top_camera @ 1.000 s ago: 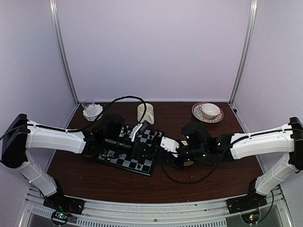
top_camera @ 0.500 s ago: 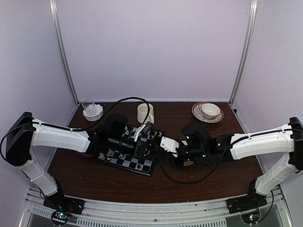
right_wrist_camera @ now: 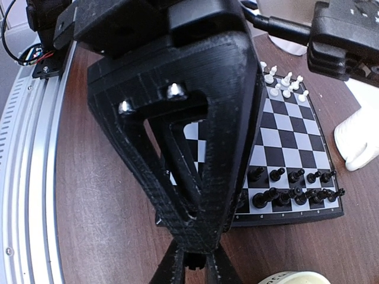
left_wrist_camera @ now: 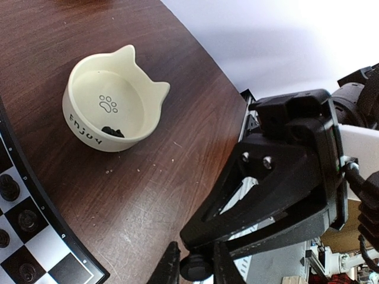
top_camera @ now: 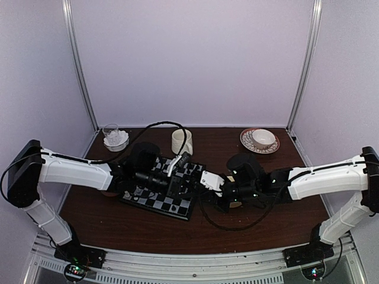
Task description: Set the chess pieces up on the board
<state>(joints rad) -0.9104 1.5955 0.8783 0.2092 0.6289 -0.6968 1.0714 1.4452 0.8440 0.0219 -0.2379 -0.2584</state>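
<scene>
**One board (top_camera: 157,201), two colours**

It lies mid-table, left of centre. Black pieces (right_wrist_camera: 293,186) stand in two rows at one end and white pieces (right_wrist_camera: 284,83) at the other, too small to count. The left gripper (left_wrist_camera: 195,275) pinches one black piece (left_wrist_camera: 195,264). The right gripper (right_wrist_camera: 194,267) is closed, its contents unclear.
</scene>
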